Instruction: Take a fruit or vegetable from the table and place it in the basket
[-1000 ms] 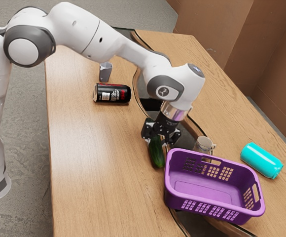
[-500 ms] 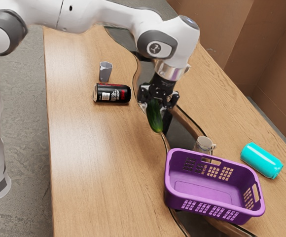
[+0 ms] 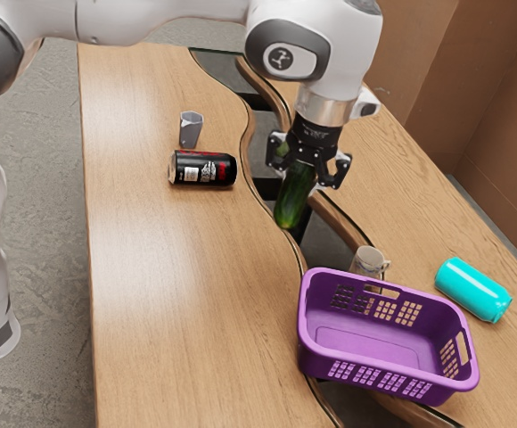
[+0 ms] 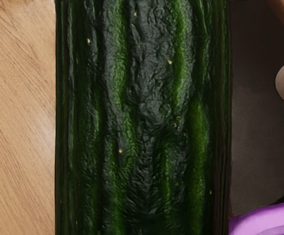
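My gripper [image 3: 307,169] is raised above the table in the exterior view, shut on a dark green cucumber [image 3: 292,198] that hangs below it, tilted. The cucumber [image 4: 142,117] spans the middle of the wrist view, close to the camera. The purple basket [image 3: 388,388] stands on the table, lower and toward the exterior view's right from the gripper, with a bare floor inside. A bit of its rim [image 4: 264,218] appears in the wrist view.
A mug [image 3: 367,262] stands just behind the basket, and a turquoise can [image 3: 473,290] lies beyond it at the exterior view's right. A black can [image 3: 203,168] lies near a small grey cup [image 3: 190,130] on the wooden table [image 3: 169,294].
My gripper has lifted the cucumber off the table, then shifted toward the exterior view's right over the last half second. The cucumber's lean has changed. Basket, cans, mug and cup stayed put.
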